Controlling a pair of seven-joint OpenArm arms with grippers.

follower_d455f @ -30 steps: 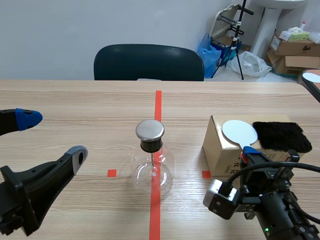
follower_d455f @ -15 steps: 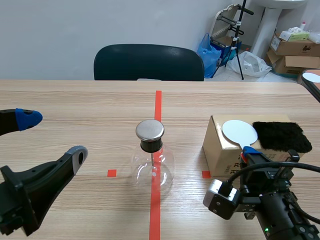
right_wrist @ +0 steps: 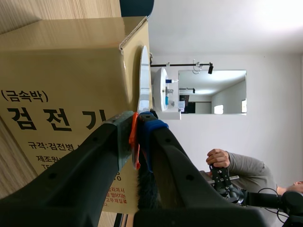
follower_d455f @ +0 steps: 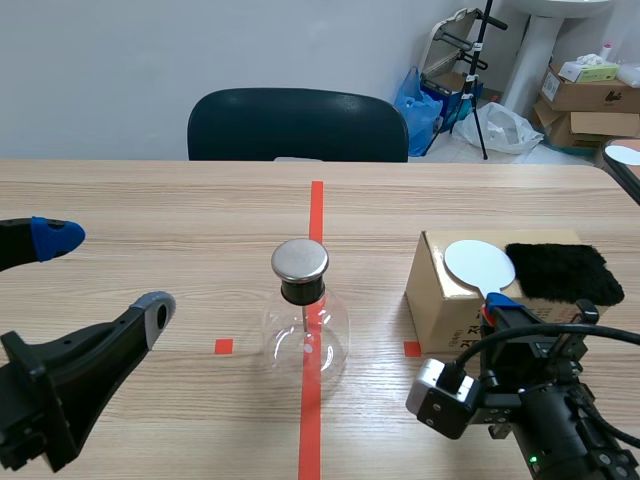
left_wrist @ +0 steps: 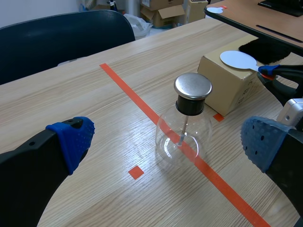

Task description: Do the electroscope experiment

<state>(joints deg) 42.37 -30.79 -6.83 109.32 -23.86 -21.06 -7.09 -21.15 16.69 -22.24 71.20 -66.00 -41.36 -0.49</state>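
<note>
A clear glass flask electroscope [follower_d455f: 305, 340] with a round metal cap [left_wrist: 192, 85] stands on the red tape line at the table's middle. To its right a cardboard box [follower_d455f: 440, 300] carries a white disc paddle [follower_d455f: 479, 266] and a black fur pad [follower_d455f: 560, 272]. My right gripper [right_wrist: 137, 132] is at the box's near edge, shut on the paddle's orange handle [right_wrist: 134, 142]. My left gripper [left_wrist: 165, 142] hangs wide open above the table, left of and nearer than the flask, holding nothing.
A dark chair [follower_d455f: 297, 125] stands behind the table's far edge. Boxes and bags [follower_d455f: 585, 90] sit on the floor at the back right. A second white disc [follower_d455f: 625, 155] lies on another table at far right.
</note>
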